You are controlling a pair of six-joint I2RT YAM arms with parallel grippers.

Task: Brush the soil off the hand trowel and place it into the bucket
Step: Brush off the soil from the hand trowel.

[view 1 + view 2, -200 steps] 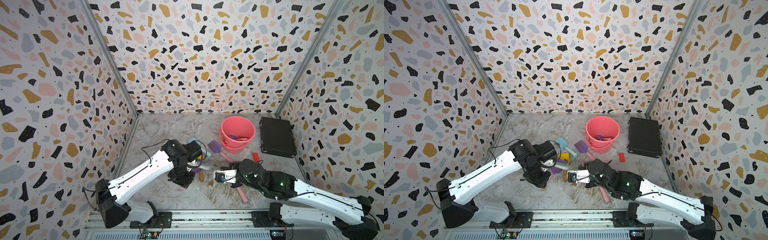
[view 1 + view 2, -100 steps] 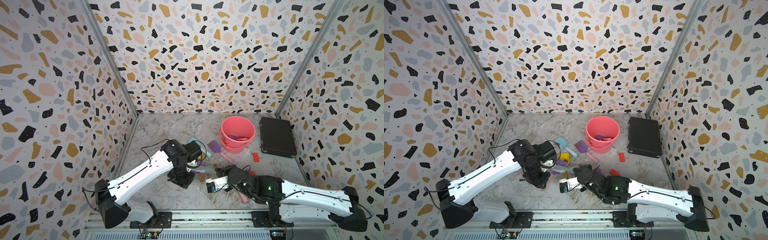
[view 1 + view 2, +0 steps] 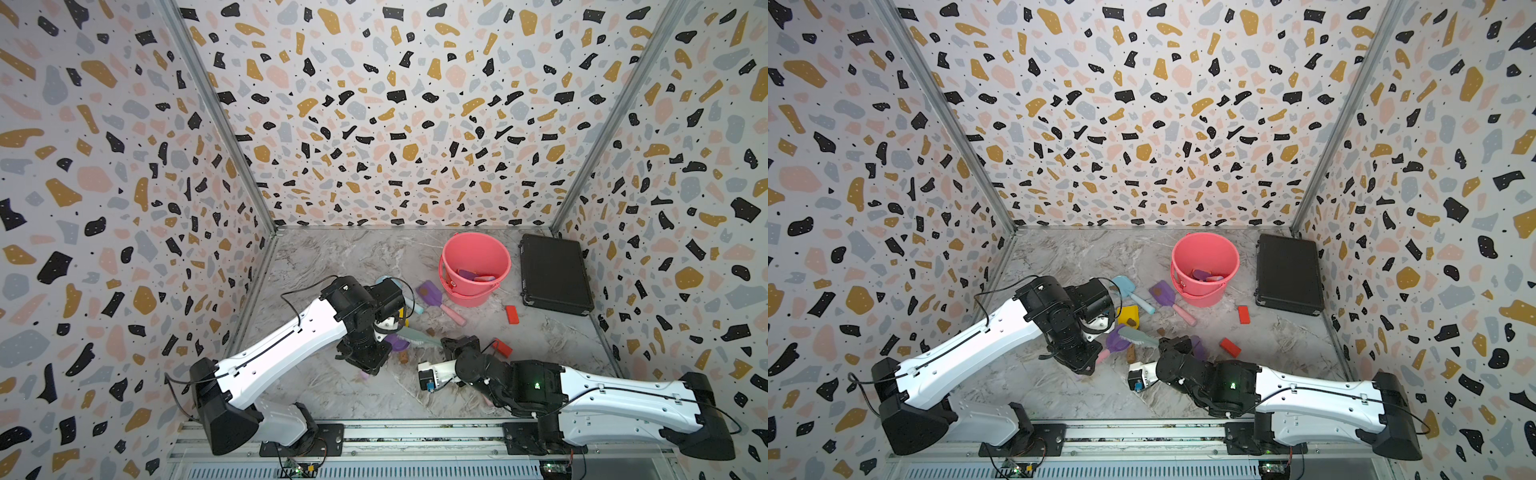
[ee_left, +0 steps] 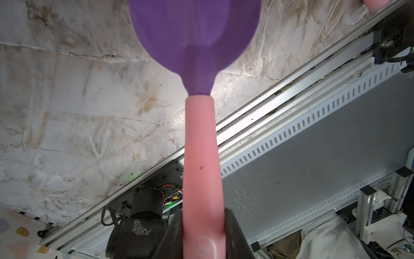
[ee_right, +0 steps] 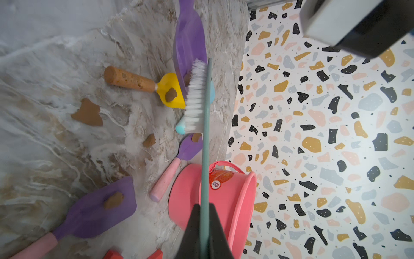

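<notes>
My left gripper (image 4: 202, 233) is shut on the pink handle of a hand trowel (image 4: 202, 145) with a purple blade (image 3: 392, 343), held well above the table. My right gripper (image 5: 204, 226) is shut on the thin teal handle of a brush (image 5: 196, 96). The brush's white bristles lie against that blade beside a dark soil (image 5: 187, 78) spot. More soil blobs (image 5: 88, 113) lie loose on the marble table. The coral-pink bucket (image 3: 451, 282) stands at the back right and shows close behind the brush handle as the bucket (image 5: 186, 197) in the right wrist view.
Other trowels lie around: a yellow one (image 5: 171, 105) carrying soil, a blue one (image 3: 1125, 286), a purple one (image 3: 430, 293) by the bucket and a purple one (image 5: 98, 208) near my right arm. Two red blocks (image 3: 512, 314) and a black case (image 3: 552, 274) sit to the right.
My right arm has dropped lower and drawn its wrist toward the front and left, keeping the brush against the purple blade. The left arm and its trowel have stayed put.
</notes>
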